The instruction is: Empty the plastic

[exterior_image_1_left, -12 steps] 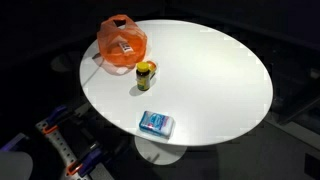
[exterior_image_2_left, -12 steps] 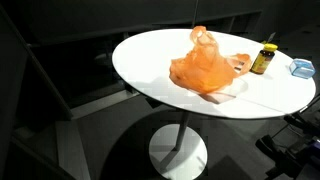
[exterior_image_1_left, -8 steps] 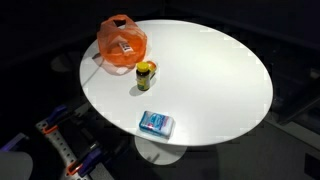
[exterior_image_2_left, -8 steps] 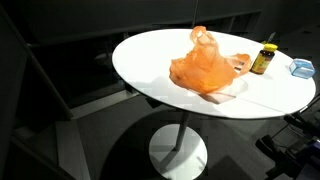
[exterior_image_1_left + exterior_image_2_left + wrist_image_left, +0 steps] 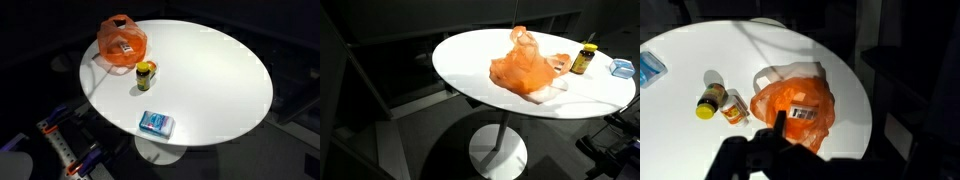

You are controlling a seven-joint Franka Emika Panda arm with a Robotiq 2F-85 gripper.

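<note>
An orange plastic bag (image 5: 122, 42) lies near the edge of a round white table (image 5: 220, 80); it also shows in the other exterior view (image 5: 525, 65). In the wrist view the bag (image 5: 800, 108) holds a box with a barcode label. My gripper (image 5: 805, 135) shows only in the wrist view, as a dark silhouette above the bag and not touching it. One finger stands apart at the left, so it looks open and empty. The gripper does not show in either exterior view.
A small bottle with a yellow lid (image 5: 145, 72) (image 5: 585, 58) (image 5: 710, 100) stands beside the bag. A small orange-labelled item (image 5: 735, 108) lies next to it. A blue packet (image 5: 156, 123) (image 5: 622, 67) (image 5: 648, 68) lies near the table edge. The surroundings are dark.
</note>
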